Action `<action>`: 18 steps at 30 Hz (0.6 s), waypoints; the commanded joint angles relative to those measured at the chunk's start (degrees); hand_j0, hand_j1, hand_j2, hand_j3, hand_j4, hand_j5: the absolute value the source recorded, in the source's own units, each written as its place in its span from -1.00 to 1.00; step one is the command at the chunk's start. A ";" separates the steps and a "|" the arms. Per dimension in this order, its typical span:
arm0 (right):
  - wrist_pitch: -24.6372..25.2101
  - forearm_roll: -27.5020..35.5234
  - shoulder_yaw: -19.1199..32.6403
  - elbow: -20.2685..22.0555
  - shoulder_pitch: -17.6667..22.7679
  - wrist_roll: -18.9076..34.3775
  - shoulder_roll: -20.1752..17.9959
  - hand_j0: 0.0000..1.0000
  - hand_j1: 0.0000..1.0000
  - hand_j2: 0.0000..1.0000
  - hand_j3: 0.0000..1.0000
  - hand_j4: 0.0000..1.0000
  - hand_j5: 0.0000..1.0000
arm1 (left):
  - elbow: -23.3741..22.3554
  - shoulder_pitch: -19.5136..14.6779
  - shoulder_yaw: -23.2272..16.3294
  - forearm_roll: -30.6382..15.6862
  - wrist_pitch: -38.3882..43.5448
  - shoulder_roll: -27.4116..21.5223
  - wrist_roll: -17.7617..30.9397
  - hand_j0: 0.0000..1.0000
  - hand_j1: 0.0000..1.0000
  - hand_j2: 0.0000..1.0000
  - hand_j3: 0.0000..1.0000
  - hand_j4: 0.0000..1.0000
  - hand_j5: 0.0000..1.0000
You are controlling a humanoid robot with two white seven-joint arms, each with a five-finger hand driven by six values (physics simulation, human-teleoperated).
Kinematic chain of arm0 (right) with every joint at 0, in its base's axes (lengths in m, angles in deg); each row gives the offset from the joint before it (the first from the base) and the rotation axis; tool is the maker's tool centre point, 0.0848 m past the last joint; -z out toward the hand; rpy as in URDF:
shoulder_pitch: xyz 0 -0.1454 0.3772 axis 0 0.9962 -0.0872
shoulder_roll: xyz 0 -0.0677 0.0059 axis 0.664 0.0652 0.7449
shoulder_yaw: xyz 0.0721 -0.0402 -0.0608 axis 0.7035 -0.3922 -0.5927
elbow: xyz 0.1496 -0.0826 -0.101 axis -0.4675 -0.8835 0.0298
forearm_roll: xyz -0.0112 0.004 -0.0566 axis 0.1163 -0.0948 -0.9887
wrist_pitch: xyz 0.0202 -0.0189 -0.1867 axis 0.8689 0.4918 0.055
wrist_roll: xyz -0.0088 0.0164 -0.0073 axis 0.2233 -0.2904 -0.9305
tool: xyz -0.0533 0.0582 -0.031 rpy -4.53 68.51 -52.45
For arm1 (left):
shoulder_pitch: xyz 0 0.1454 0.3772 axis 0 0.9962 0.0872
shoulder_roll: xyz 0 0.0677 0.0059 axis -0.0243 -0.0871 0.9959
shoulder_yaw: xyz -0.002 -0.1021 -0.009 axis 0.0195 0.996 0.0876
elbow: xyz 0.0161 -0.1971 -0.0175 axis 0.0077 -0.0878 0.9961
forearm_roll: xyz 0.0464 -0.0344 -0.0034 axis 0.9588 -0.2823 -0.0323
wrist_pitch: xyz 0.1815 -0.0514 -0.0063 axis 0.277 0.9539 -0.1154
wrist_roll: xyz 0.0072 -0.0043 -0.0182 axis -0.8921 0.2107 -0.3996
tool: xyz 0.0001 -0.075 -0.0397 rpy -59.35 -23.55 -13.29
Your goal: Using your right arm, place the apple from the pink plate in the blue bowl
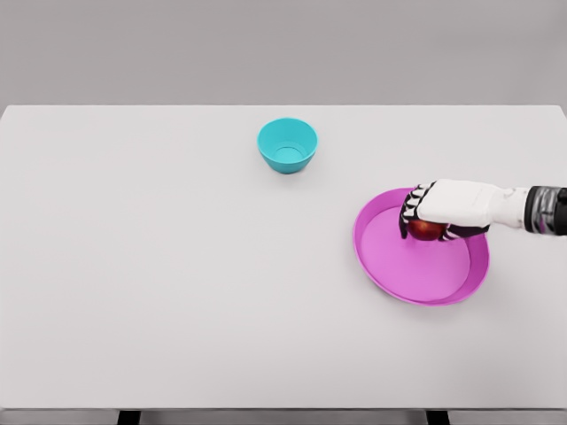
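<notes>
The bowl [287,145] stands on the table [133,266] near the far edge, about midway between the left and right edges. The plate [421,266] lies well apart from it, toward the right edge and nearer the front. The apple [427,230] sits in the plate's far part. The right hand [443,211] lies over the apple, its arm coming in across the table's right edge.
</notes>
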 commanded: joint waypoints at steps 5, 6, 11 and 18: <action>0.15 0.22 0.31 -0.50 -2.46 -0.01 1.03 -0.08 -0.08 -0.08 -0.08 -0.08 -0.08 | 0.00 0.00 -0.09 0.00 -0.01 0.00 0.01 1.00 1.00 1.00 1.00 1.00 1.00; 0.15 0.13 0.31 -0.58 -2.81 -0.01 1.11 -0.08 -0.08 -0.08 -0.08 -0.08 -0.08 | 0.00 0.00 0.00 0.00 0.07 0.00 0.01 1.00 1.00 1.00 1.00 1.00 1.00; 0.15 -0.14 0.40 -2.51 -5.62 -0.01 3.31 -0.08 -0.08 -0.08 -0.08 -0.08 -0.08 | 0.00 0.00 0.00 0.00 -0.01 0.00 0.01 1.00 1.00 1.00 1.00 1.00 1.00; 0.15 -0.22 0.40 -5.68 -9.93 -0.01 7.62 -0.08 -0.08 -0.08 -0.08 -0.08 -0.08 | 0.00 0.00 0.00 0.00 -0.01 0.00 0.01 1.00 1.00 1.00 1.00 1.00 1.00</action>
